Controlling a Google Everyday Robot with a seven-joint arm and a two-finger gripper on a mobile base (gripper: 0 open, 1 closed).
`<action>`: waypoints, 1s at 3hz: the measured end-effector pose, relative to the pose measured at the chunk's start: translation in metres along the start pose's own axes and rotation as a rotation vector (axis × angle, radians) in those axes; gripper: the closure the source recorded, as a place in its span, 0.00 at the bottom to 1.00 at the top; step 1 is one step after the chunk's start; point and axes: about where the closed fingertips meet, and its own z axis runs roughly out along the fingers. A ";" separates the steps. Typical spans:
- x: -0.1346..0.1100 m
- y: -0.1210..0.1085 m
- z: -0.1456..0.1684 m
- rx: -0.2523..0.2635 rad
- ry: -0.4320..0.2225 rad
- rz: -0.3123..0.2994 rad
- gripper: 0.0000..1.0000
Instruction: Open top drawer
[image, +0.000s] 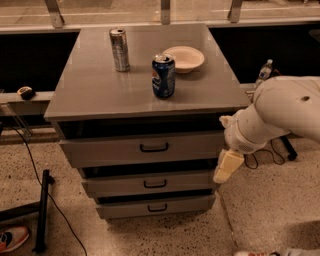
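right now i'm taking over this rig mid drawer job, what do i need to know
Gripper: hangs off the right side of the cabinet, at about top-drawer height, touching no handle.
Top drawer: looks not pulled out; its black handle sits at centre, well left of the gripper.
Done: nothing on the drawer yet.
Left: bring the gripper to the handle, grip it, pull the drawer out.

Three grey drawers (145, 149) (150, 183) (156, 206), two cans (119, 49) (163, 75), one bowl (184, 58), one bottle (264, 71); one gripper (227, 166), just right of the top drawer.
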 end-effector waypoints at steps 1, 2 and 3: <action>0.000 -0.012 0.052 -0.002 -0.022 -0.011 0.00; -0.005 -0.021 0.080 0.000 -0.032 -0.054 0.00; -0.009 -0.026 0.101 -0.040 -0.055 -0.071 0.16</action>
